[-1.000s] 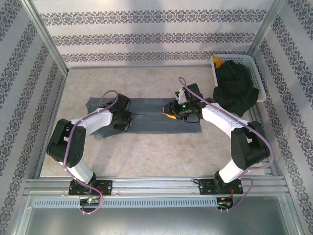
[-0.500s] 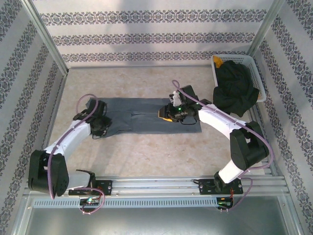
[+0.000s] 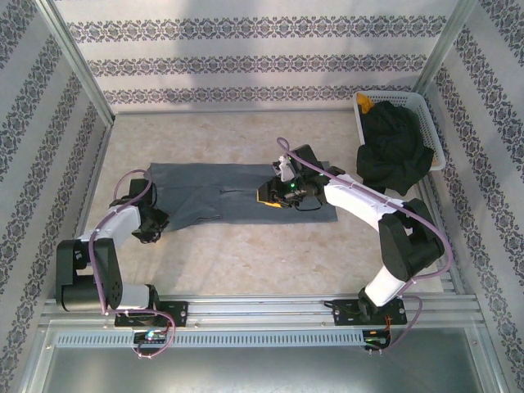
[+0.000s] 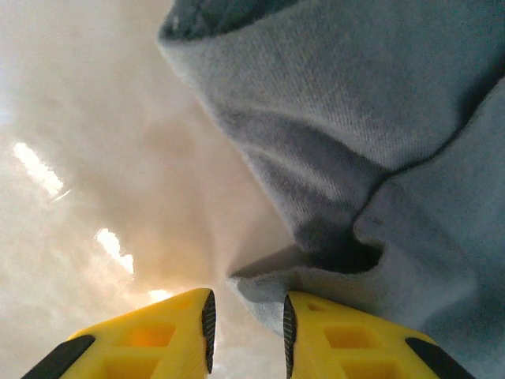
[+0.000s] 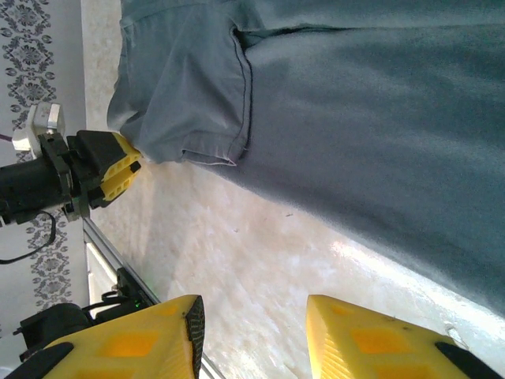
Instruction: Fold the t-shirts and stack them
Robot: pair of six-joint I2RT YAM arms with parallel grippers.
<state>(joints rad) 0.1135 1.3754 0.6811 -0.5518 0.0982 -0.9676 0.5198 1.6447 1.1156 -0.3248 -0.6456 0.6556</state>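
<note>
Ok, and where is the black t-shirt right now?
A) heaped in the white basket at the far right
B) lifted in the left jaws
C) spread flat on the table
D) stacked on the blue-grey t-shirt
A: the black t-shirt sits bunched in the white basket, spilling over its rim, while the blue-grey t-shirt lies by itself on the table.

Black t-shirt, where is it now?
In the top view the black t-shirt lies bunched in the white basket at the far right, right of the blue-grey t-shirt.
</note>
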